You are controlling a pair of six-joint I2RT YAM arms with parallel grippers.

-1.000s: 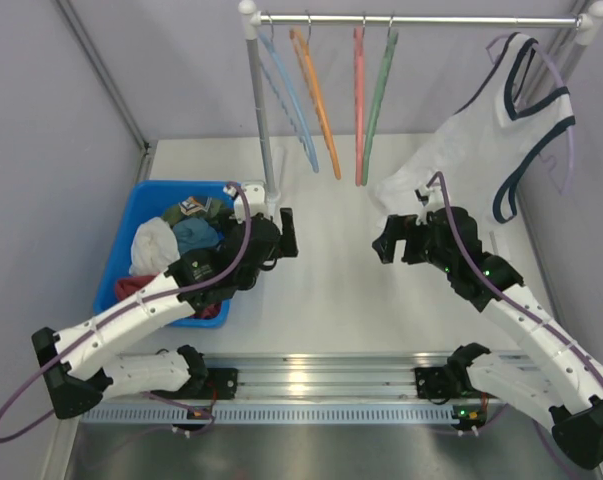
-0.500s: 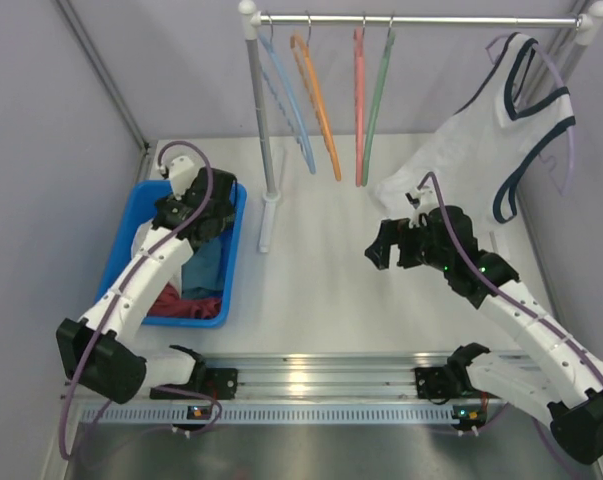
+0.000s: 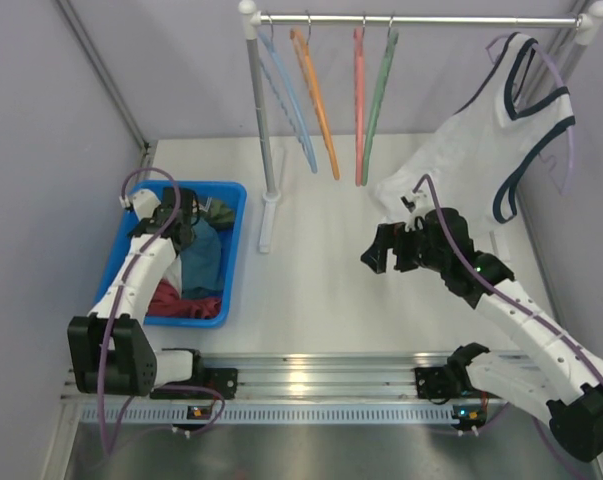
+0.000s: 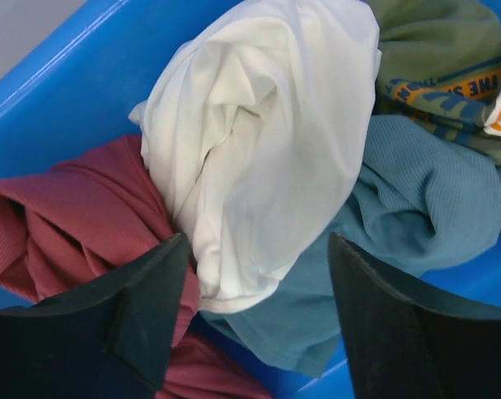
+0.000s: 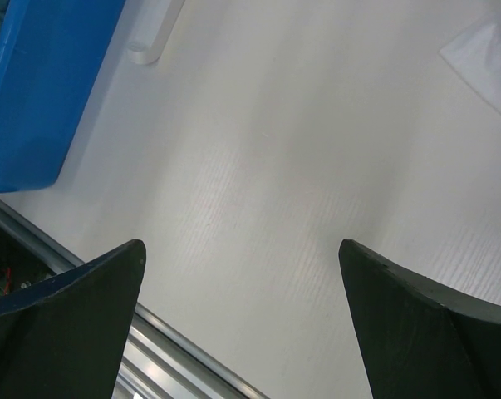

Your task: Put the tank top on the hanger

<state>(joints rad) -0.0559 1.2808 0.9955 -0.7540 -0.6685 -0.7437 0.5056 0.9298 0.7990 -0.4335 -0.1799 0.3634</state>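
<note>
**Tank top** (image 4: 267, 150): plain white, crumpled into a bundle inside the blue bin (image 3: 233, 192). It lies on a red garment (image 4: 67, 216) and a teal garment (image 4: 424, 199), with an olive printed garment (image 4: 433, 50) beside it.

**Left gripper** (image 4: 257, 249): lowered into the bin, jaws apart, one finger at either side of the bundle's lower end. Contact with the fabric cannot be told.

**Hanger** (image 3: 379, 95): sage green, hung by its hook on the rail (image 3: 421, 19), rightmost of the bare hangers. It is just beside a salmon-red hanger (image 3: 359, 100), with an orange hanger (image 3: 316, 100) and pale blue hangers (image 3: 286, 100) further left.

**Right gripper** (image 5: 242, 249): jaws apart and holding nothing, over a bare stretch of worktop (image 3: 321, 270) between the bin and the rail's right end.

**Second tank top** (image 3: 481, 130): white with navy edging, on a lavender hanger at the rail's right end. Its hem trails down onto the worktop near the right arm.
</note>
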